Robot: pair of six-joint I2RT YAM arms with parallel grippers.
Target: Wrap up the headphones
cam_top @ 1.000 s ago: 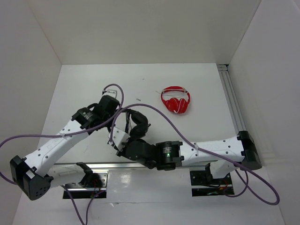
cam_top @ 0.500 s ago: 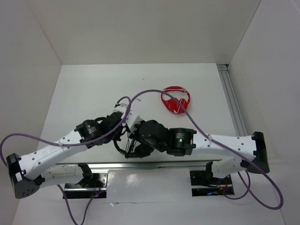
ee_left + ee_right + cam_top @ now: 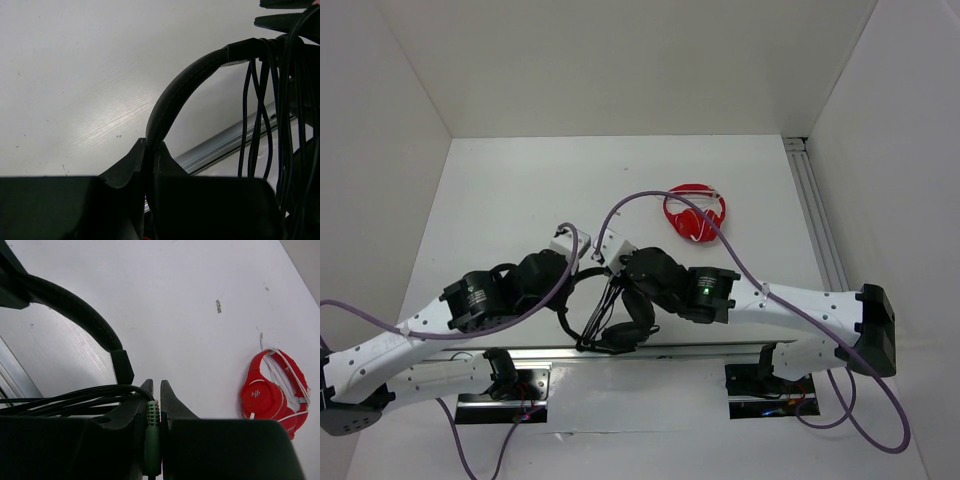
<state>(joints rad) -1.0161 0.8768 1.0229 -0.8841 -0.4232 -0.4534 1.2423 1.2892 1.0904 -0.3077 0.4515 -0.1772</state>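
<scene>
Above the table (image 3: 520, 190), both bent arms (image 3: 420, 335) (image 3: 800, 300) grip headphones (image 3: 170, 100).

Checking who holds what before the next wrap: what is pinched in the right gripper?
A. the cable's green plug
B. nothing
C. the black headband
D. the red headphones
A: in the right wrist view the green plug sits clamped in the right gripper, with the black cable running off it. The headband is in the left gripper, and the red headphones lie apart.
</scene>
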